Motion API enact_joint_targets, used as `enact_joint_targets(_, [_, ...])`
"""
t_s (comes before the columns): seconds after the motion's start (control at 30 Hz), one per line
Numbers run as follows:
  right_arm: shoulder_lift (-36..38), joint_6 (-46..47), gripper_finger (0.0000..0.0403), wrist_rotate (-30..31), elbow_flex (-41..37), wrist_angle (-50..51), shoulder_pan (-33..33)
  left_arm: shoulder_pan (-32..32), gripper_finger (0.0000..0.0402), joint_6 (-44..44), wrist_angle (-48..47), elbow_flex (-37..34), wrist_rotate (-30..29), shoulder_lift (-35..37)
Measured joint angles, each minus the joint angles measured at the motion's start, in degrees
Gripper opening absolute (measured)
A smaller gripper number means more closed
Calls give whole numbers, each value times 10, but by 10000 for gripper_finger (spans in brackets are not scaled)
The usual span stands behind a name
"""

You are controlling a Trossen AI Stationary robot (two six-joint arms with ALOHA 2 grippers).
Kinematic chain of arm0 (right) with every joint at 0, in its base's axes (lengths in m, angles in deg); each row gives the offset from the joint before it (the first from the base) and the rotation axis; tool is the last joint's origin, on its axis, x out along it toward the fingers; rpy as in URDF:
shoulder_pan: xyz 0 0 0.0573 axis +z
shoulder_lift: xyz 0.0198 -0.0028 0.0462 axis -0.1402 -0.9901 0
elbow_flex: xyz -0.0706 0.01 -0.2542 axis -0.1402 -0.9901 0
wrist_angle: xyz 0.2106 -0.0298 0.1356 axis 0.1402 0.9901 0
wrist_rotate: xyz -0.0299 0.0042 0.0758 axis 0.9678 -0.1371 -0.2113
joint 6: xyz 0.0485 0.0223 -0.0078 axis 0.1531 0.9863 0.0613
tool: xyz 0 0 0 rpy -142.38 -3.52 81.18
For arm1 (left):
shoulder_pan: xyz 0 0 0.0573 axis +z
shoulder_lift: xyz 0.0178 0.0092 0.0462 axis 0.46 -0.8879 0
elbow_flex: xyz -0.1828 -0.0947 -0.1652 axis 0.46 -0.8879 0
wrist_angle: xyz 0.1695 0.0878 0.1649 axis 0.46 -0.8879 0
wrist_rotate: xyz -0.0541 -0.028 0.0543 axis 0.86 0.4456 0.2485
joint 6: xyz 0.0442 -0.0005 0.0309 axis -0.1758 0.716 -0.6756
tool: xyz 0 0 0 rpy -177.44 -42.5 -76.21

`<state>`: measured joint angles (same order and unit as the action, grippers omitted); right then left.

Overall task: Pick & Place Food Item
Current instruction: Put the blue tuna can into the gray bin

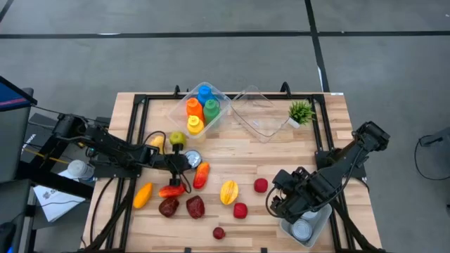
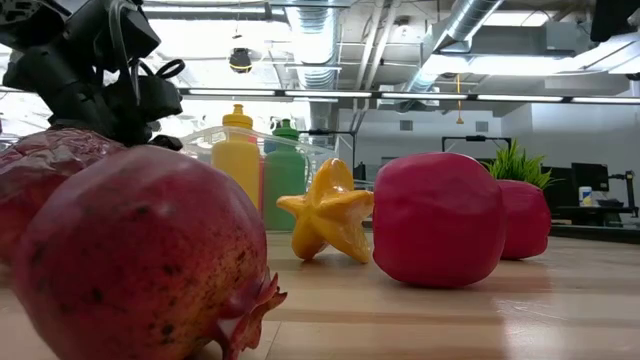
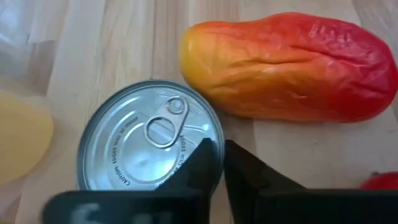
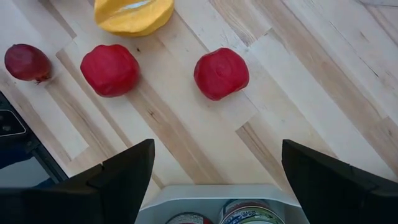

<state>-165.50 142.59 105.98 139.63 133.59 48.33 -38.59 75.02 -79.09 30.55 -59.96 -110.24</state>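
My left arm reaches low across the table from its left edge, stretched nearly flat toward the can [image 1: 192, 156], which stands upright near the table's middle. The left gripper [image 1: 180, 161] is at the can's left side; in the left wrist view its fingers [image 3: 208, 165] are pinched almost together right at the can's [image 3: 151, 138] rim, over the edge of the pull-tab lid. I read the gripper as clenched, but I cannot tell whether it has any real hold on the rim.

Just right of the can lies a mango [image 1: 202, 175], red fading to orange, close beside it and touching it in the wrist view. Below the can sit two pomegranates [image 1: 195, 206], with a yellow fruit [image 1: 143, 195] to their left. Farther right of the can are a starfruit [image 1: 229, 191] and two red apples [image 1: 261, 185]. Behind the can, a clear bin [image 1: 214, 119] holds coloured bottles [image 1: 195, 107].

Well right of the can, my right arm folds down from the table's right edge, and the right gripper [image 1: 275, 200] hangs with its fingers [image 4: 127, 171] spread wide and holding nothing, above a tray [image 1: 322, 223] with tins in it.
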Motion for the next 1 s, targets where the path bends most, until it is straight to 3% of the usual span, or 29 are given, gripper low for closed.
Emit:
enact_joint_targets(0.43, [0,-6,340,1,0,0,-7,0,1,91,-22,28,-14,12])
enact_joint_targets(0.67, [0,-24,340,25,0,-13,-15,-3,1,149,-15,41,28,13])
enact_joint_targets(1.0, [0,-132,340,60,0,-88,-56,-11,1,192,-10,43,26,60])
